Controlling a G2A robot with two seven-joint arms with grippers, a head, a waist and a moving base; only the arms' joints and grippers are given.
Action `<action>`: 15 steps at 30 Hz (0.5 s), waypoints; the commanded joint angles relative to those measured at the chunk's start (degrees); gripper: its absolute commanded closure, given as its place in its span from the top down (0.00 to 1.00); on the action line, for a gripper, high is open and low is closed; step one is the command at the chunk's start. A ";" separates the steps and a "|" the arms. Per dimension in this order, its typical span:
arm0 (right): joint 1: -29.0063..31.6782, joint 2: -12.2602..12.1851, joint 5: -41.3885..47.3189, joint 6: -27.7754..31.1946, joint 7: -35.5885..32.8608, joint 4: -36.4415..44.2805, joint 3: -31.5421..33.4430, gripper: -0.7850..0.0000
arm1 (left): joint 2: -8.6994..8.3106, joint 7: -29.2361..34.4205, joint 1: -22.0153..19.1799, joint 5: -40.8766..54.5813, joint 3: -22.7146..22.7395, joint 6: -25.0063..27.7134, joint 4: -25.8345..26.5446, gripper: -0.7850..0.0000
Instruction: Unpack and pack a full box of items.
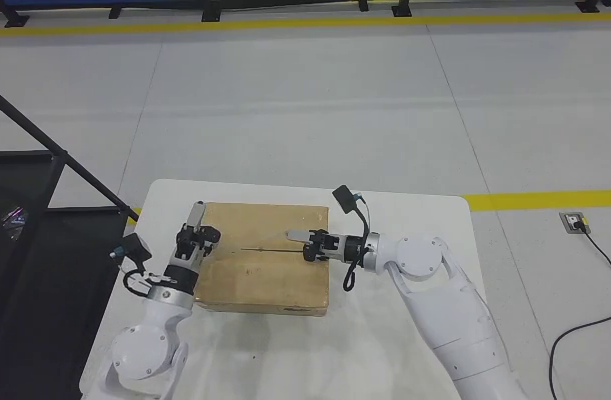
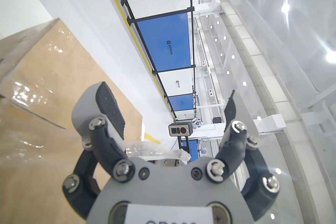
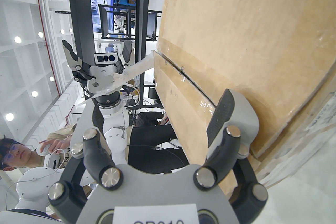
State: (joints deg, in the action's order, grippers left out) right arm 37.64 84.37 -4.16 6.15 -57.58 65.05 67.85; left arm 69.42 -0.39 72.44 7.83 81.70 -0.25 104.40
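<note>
One brown box (image 1: 260,265) sits in the middle of the white worktop (image 1: 405,210). Its two top flaps lie shut, with one thin crack between them. The right hand (image 3: 157,109) is at the right end of the box, by that crack. It is released and holds nothing, with one finger right by the box top, likely to get at a flap. The left hand (image 2: 168,93) is at the left end of the box, spread wide and gripping nothing. One strip of clear tape (image 3: 136,67) is stuck on it and runs to the crack. I think the tape is peeled off so the flaps can open.
</note>
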 commanded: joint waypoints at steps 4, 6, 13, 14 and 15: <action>0.00 0.00 0.00 0.00 0.00 0.00 0.00 1.00 | 0.24 0.20 -0.16 -0.41 -0.54 0.02 -0.15 1.00; 0.00 0.00 0.00 0.00 0.00 0.00 0.00 1.00 | 0.31 0.30 -0.17 -0.62 -0.62 0.03 -0.20 1.00; 1.99 -0.18 -0.86 0.22 2.09 3.46 -0.80 1.00 | 0.57 0.79 -0.36 -0.88 -0.70 -0.09 -0.72 1.00; 2.58 -0.21 -0.74 0.90 3.89 4.34 -0.58 1.00 | 0.60 0.86 -0.38 -0.93 -0.69 -0.12 -0.73 1.00; 3.29 -0.28 -0.97 1.31 5.23 5.00 -0.48 1.00 | 0.63 0.95 -0.40 -1.02 -0.68 -0.13 -0.76 1.00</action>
State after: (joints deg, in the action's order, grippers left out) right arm 40.33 84.14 -5.02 7.01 -53.87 69.45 67.23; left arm 70.02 0.49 72.05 6.89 81.00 -0.36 103.65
